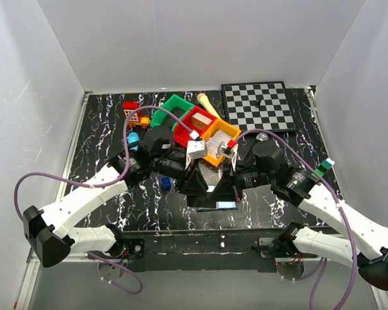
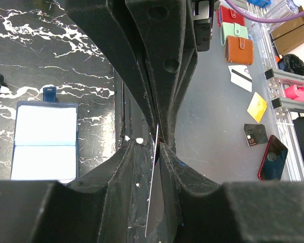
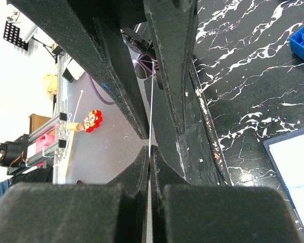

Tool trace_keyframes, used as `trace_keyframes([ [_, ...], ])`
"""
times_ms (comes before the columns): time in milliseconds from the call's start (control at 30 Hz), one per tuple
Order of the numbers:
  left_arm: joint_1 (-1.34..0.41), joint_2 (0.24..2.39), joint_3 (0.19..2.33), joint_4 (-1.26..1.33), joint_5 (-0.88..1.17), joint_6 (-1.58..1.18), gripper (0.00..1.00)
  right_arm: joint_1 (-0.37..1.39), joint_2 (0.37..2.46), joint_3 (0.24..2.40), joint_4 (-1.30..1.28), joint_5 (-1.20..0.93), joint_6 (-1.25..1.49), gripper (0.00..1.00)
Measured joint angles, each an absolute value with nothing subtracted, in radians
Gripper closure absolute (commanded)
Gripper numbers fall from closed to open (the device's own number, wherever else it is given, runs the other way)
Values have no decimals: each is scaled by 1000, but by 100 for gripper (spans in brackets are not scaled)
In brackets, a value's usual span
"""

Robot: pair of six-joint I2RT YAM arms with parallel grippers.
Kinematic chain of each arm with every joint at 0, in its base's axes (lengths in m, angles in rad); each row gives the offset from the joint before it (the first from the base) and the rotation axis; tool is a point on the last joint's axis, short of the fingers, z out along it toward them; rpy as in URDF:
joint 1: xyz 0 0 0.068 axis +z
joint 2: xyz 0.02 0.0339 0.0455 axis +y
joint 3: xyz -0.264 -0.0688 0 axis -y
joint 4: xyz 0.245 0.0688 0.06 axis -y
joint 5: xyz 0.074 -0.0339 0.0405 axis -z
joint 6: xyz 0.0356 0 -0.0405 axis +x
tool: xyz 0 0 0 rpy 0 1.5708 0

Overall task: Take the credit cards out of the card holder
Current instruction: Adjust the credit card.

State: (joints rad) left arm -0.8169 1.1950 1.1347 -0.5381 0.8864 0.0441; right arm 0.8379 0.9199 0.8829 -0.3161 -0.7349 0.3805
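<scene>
Card holder [image 2: 45, 139] (lying open) near left hand [image 2: 154, 146].

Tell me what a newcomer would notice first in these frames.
Two arms meet tip to tip in the middle of the scene: the right gripper is shut on a thin card seen edge-on, and the left gripper has its fingers either side of it. Beside them the card holder lies open, pale panels up. Bright plastic bins and a chessboard crowd the far edge.
</scene>
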Motion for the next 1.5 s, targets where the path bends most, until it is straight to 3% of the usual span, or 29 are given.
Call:
trace_keyframes([
  [267,-821,1186,1135,-545,892,43,99,838,920,883,-316,-724,379,99],
  [400,-821,1185,1134,-546,900,42,100,838,920,883,-316,-724,372,99],
  [433,-821,1185,1134,-546,900,42,100,838,920,883,-316,-724,370,93],
  [467,-821,1185,1134,-546,900,42,100,838,920,883,-316,-723,368,68],
  [567,-822,1184,1132,-545,889,41,100,838,917,883,-323,-717,370,18],
  [600,-821,1182,1129,-545,876,40,100,838,912,883,-330,-713,370,14],
  [700,-794,1172,1097,-529,860,20,100,838,888,889,-367,-678,359,12],
  [933,-553,1125,986,-460,831,-156,100,825,779,925,-457,-540,351,10],
  [1233,-545,1060,1046,-467,594,-233,100,825,690,923,-524,-350,389,11],
  [1367,-544,1058,1071,-443,475,-78,100,825,654,908,-521,-326,395,13],
  [1500,-534,1047,1002,-355,463,278,100,825,628,877,-514,-316,395,14],
])
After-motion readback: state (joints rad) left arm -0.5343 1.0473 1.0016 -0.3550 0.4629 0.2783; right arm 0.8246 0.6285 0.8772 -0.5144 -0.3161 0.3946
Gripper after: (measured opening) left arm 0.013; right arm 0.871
